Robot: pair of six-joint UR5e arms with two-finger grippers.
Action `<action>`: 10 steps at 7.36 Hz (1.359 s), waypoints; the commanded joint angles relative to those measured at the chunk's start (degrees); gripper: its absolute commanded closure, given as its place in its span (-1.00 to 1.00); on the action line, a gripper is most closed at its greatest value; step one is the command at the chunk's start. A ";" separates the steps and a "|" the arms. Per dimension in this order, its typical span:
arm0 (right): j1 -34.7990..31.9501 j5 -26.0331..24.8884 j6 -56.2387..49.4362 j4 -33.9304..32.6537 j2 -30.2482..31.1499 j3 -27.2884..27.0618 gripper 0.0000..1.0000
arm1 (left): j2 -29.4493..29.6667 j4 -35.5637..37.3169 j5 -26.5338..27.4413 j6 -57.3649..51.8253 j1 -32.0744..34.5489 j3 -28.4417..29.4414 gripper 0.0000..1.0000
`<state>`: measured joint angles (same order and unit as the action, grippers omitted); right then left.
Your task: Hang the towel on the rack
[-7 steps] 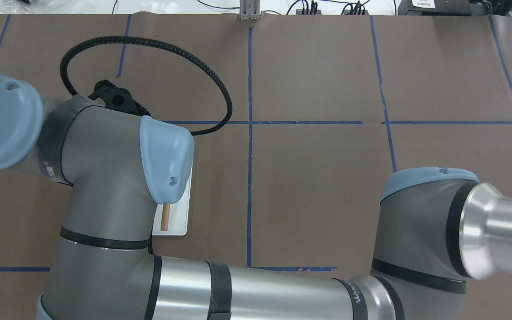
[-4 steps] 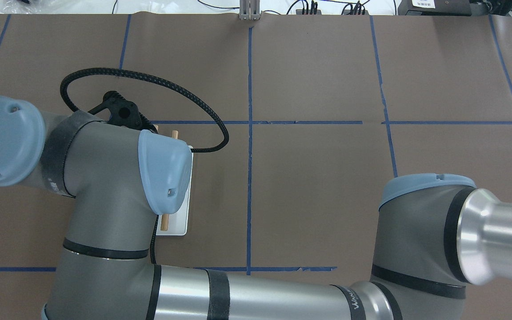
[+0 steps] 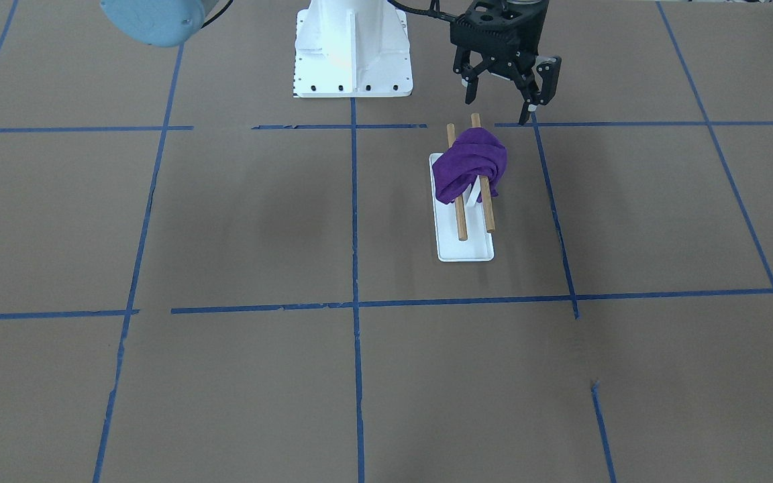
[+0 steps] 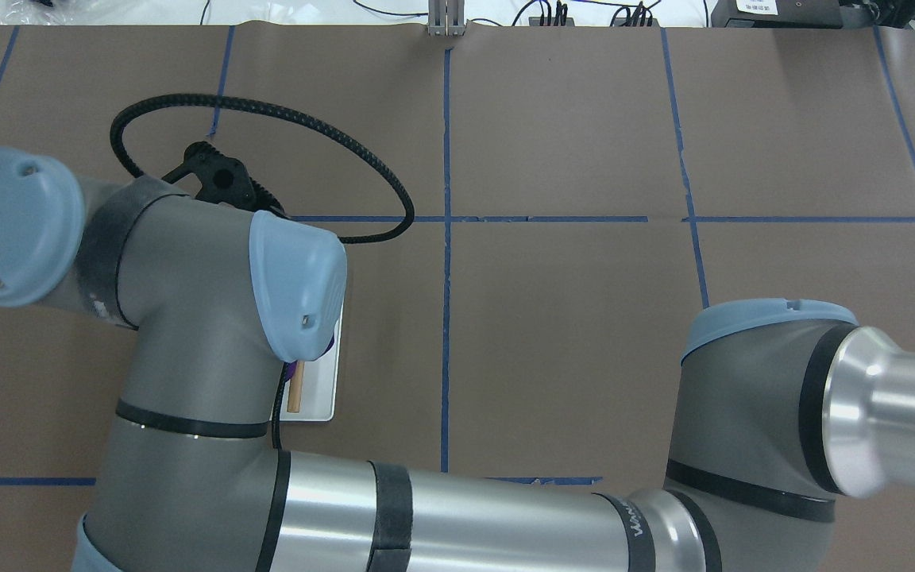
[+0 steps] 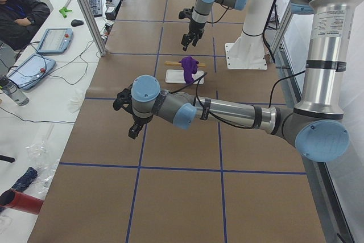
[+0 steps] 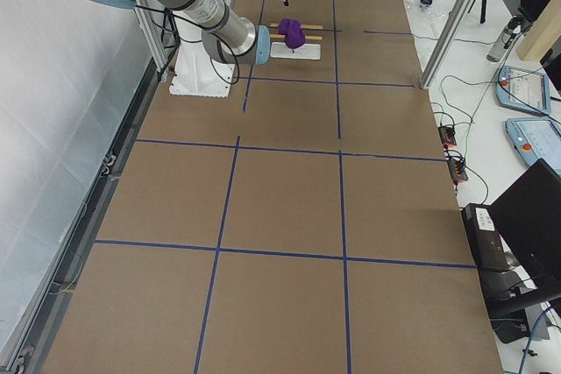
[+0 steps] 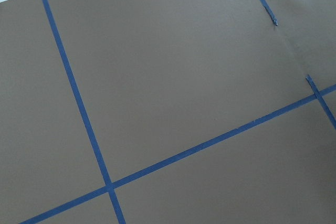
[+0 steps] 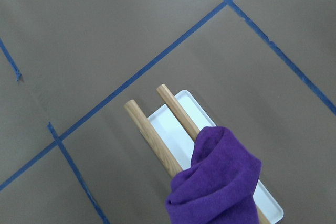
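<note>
Brown taped table (image 3: pixel 225 221): purple towel (image 3: pixel 470 164) bunched over both dowels of rack (image 3: pixel 465 249) so it won't slip, right gripper (image 3: pixel 499 107) spread wide, empty, at towel's 1 o'clock, front view; left gripper (image 5: pixel 133 132) grip can't tell.

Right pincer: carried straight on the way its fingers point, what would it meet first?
Most likely the purple towel bunched over the rack, which seems to lie below the open right pincer. The height between them is hard to judge.

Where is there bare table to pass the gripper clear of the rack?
The mat is bare on every side of the rack. Crowded only at its robot end: towel, open right gripper, pedestal.
</note>
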<state>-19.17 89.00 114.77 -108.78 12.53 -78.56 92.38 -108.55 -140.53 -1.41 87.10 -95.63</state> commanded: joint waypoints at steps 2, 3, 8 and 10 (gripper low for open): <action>-11.46 13.09 -20.82 -5.03 11.30 -14.33 -1.00 | 0.08 0.44 0.34 0.00 0.00 0.09 -1.00; -15.24 16.70 -29.95 -5.30 21.64 -25.65 -1.00 | 0.08 0.53 0.86 0.00 0.00 0.09 -1.00; -40.45 28.15 -84.67 -6.18 50.71 -33.68 -1.00 | -0.36 6.38 1.22 -0.52 -0.18 0.62 -1.00; -50.30 33.67 -105.88 -5.92 55.31 -27.65 -1.00 | -0.18 10.34 8.39 -0.79 -0.44 0.00 -1.00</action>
<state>-63.14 119.58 22.63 -114.85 64.79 -109.93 92.06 -101.21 -136.03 -2.02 86.76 -95.37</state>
